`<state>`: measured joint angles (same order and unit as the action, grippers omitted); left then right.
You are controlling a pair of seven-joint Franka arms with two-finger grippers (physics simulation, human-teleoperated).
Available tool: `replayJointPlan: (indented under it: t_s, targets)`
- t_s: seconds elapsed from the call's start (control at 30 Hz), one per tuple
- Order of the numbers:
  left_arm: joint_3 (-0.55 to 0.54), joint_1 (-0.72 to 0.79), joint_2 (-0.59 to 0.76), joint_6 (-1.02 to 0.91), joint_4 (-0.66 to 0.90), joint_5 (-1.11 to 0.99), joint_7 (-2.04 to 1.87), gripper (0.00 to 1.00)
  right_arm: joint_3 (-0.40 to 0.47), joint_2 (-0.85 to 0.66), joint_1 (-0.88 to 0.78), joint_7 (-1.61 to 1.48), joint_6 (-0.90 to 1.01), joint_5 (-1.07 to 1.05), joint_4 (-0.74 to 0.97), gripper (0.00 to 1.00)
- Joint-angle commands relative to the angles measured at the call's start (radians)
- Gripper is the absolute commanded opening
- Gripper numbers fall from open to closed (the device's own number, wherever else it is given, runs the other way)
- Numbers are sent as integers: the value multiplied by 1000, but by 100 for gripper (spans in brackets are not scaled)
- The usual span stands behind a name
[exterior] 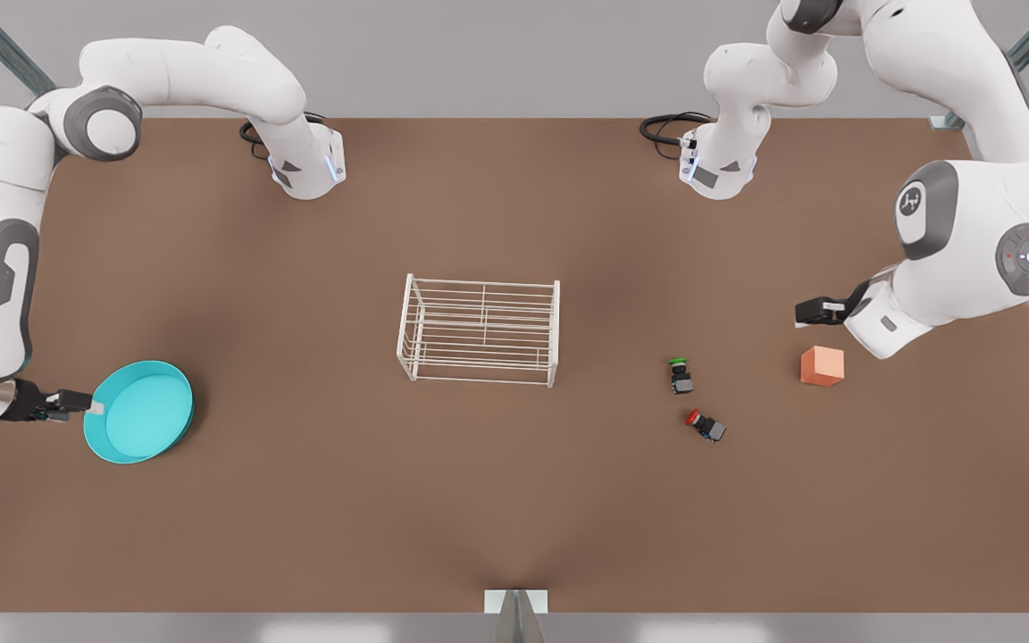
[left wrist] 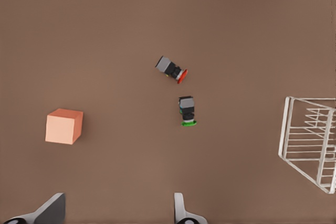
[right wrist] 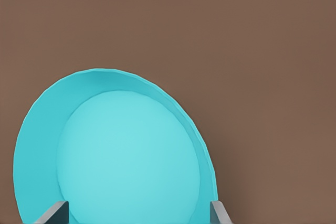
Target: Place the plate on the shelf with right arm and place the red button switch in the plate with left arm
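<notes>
The turquoise plate [exterior: 144, 411] [right wrist: 126, 156] lies on the table at the front view's left. My right gripper [exterior: 93, 408] [right wrist: 137, 213] is at its rim, open, with its fingers wide apart on either side of the plate's near edge. The white wire shelf [exterior: 483, 284] [left wrist: 310, 140] stands mid-table. The red button switch [exterior: 704, 424] [left wrist: 172, 69] lies on its side at the front view's right. My left gripper [exterior: 805, 311] [left wrist: 115, 211] hovers open above the table, well apart from the switch.
A green-capped switch [exterior: 680, 375] [left wrist: 187, 111] lies close beside the red one, toward the shelf. An orange cube [exterior: 823, 366] [left wrist: 64, 126] sits just below the left gripper. Both arm bases stand at the table's far edge.
</notes>
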<state>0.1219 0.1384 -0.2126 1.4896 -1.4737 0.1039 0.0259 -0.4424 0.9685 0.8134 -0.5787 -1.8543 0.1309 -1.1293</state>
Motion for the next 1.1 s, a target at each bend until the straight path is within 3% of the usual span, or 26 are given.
replayJointPlan:
  t_s: [0.0,0.13,0.4,0.47,0.53,0.57,0.63,0.87,0.93,1.07]
  targets:
    - [-1,1,2,-2,6,-3,0,100,14,3,3,-99,-13,-19,-1,100]
    - [2,12,4,-3,-3,-18,2,100,70,19,23,-109,-17,-14,3,100]
    - [2,15,2,-3,-5,-20,-1,100,88,61,15,-38,-14,-16,2,99]
    - [2,15,2,-3,-5,-20,0,100,88,62,12,-24,-13,-17,0,95]
    - [2,15,2,-3,-5,-20,0,100,86,67,10,-24,-13,-17,0,86]
    - [2,15,2,-3,-5,-20,0,100,86,67,4,-24,-13,-17,0,75]
    - [2,15,2,-3,-5,-20,0,100,86,67,1,-24,-13,-19,0,69]
    - [-1,18,2,-5,-10,-20,-12,100,91,76,-13,-15,-22,-19,11,69]
    - [-1,18,2,-5,-10,-20,-12,100,93,82,-17,-13,-23,-19,14,62]
    - [-1,18,2,-5,-10,-20,-12,100,94,95,-17,-16,-26,-19,23,59]
